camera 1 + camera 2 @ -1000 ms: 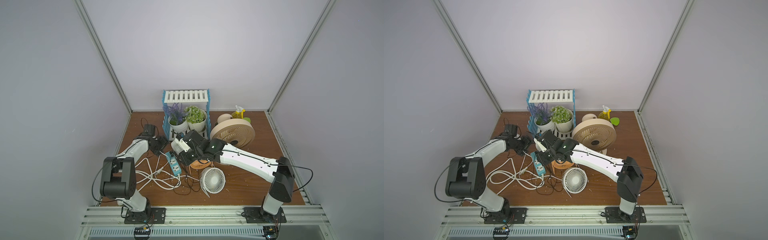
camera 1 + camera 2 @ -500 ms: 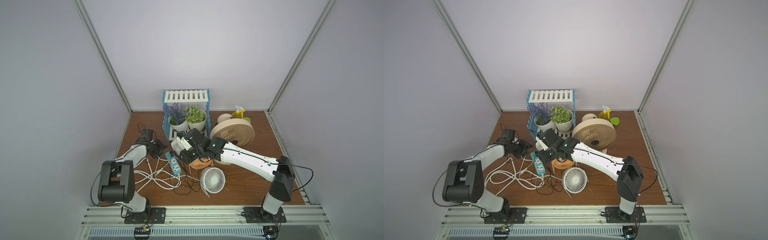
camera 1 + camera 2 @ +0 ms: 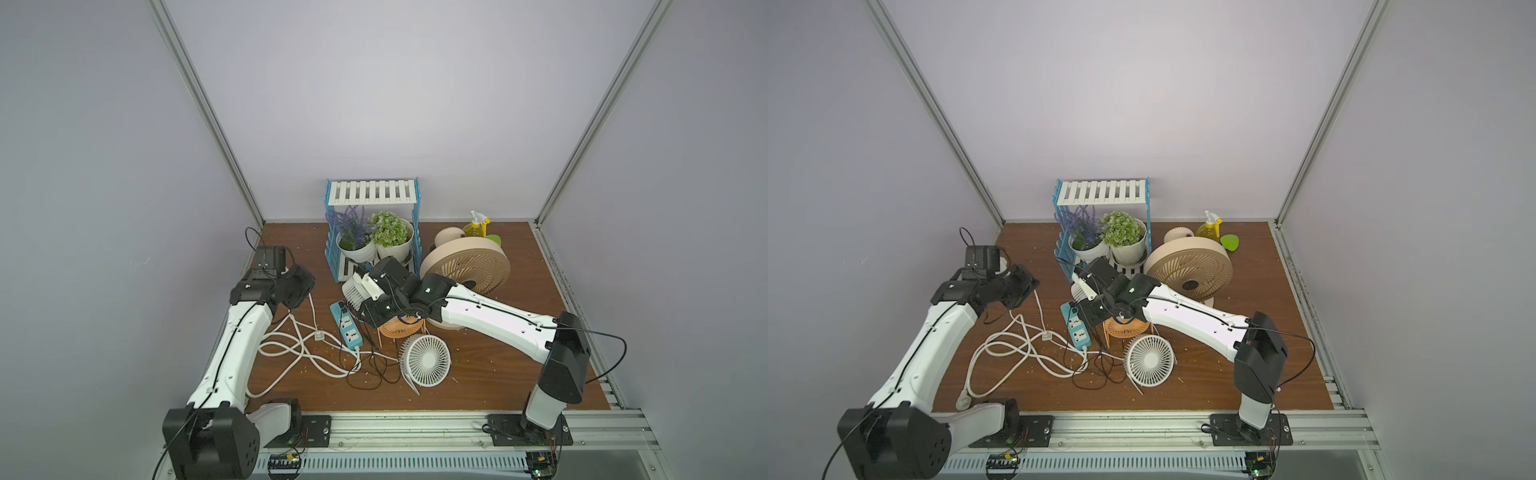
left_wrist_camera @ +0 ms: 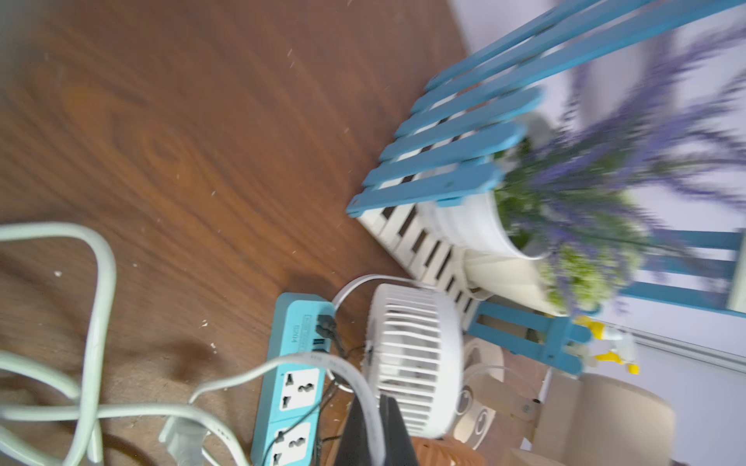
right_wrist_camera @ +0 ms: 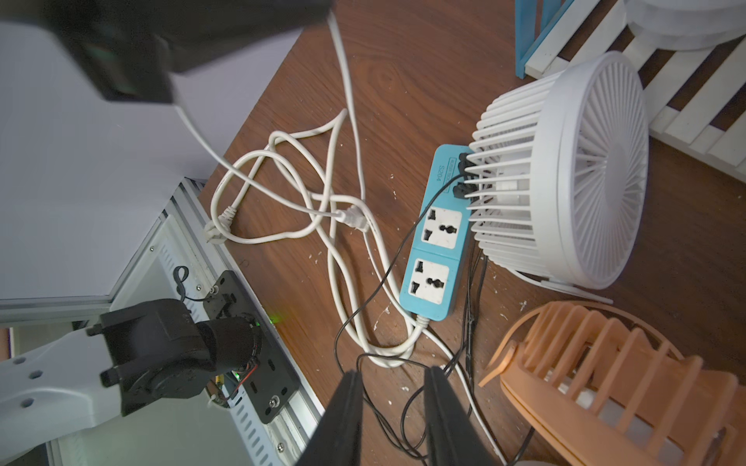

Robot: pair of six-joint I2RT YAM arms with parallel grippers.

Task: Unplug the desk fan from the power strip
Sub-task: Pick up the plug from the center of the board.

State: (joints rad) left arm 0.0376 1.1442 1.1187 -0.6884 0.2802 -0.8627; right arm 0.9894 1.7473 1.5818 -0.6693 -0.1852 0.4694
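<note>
Teal is the colour of the power strip (image 5: 436,234), which lies flat on the brown wood table (image 3: 478,386), just in front of the right gripper (image 5: 393,373). Its long side runs from the back of the table toward the robot, a bit slanted. The end with the little ports is at the back. Its thick white cord (image 5: 397,354) comes out of the end near the robot. The right gripper is open only a little and holds nothing. It is the nearer one. The left gripper (image 4: 373,403) is off to the strip's left and farther back, well apart from it. It is squeezed tight on a thin white cord (image 4: 306,356). That cord ends in a white plug (image 5: 353,216), which lies loose on the table, near the strip but not touching it. So I think this cord is already out. Two black plugs (image 5: 463,160) sit in the ports at the back end, right beside a white fan (image 5: 565,161). I cannot tell which fan each cord belongs to. If a black plug must come out, the right gripper is best placed to reach it. The table is crowded with tangled cords, an orange fan (image 5: 605,383) and a blue and white shelf (image 3: 372,199) with plants. Pale walls stand close around, so there is little room to move.
</note>
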